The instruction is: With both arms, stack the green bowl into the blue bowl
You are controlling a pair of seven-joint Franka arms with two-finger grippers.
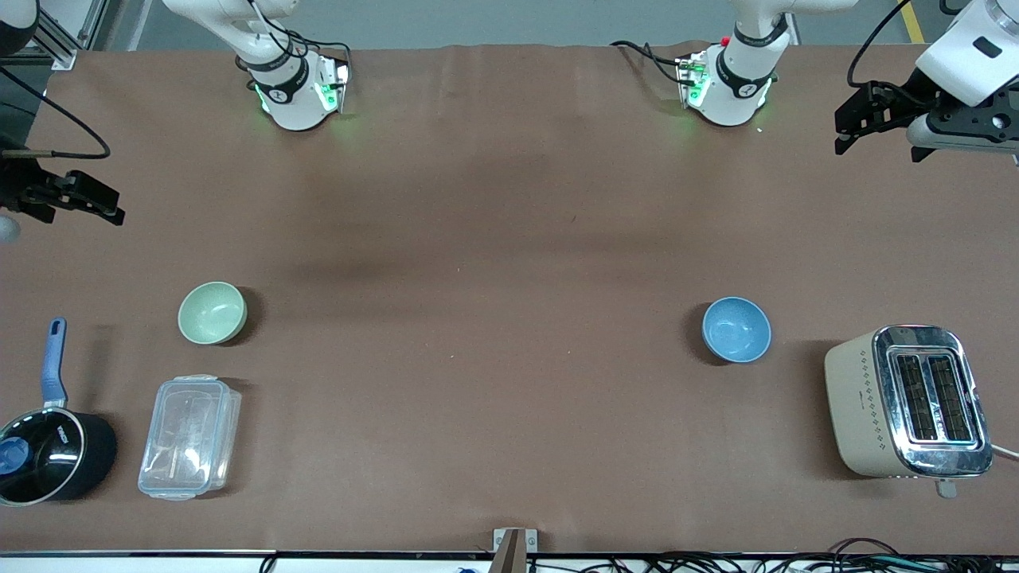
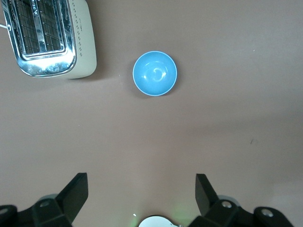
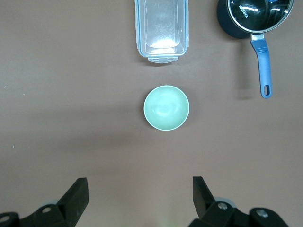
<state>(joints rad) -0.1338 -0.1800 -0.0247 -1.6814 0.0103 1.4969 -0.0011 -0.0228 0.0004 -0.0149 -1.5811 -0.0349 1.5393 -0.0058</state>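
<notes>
The right gripper (image 1: 76, 203) hangs with fingers spread wide over the table's edge at the right arm's end. The green bowl (image 1: 212, 313) sits toward that end, just farther from the front camera than a clear box (image 1: 189, 437) and a saucepan (image 1: 48, 454). It looks light, stiff and smooth, probably slippery, so pinching the rim seems best. The blue bowl (image 1: 736, 329) sits beside a toaster (image 1: 907, 402). The left gripper (image 1: 864, 119), fingers wide, hangs empty above that end.

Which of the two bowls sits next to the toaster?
The blue bowl, toward the left arm's end of the table, beside the toaster. The green bowl sits at the right arm's end, by the clear container.
</notes>
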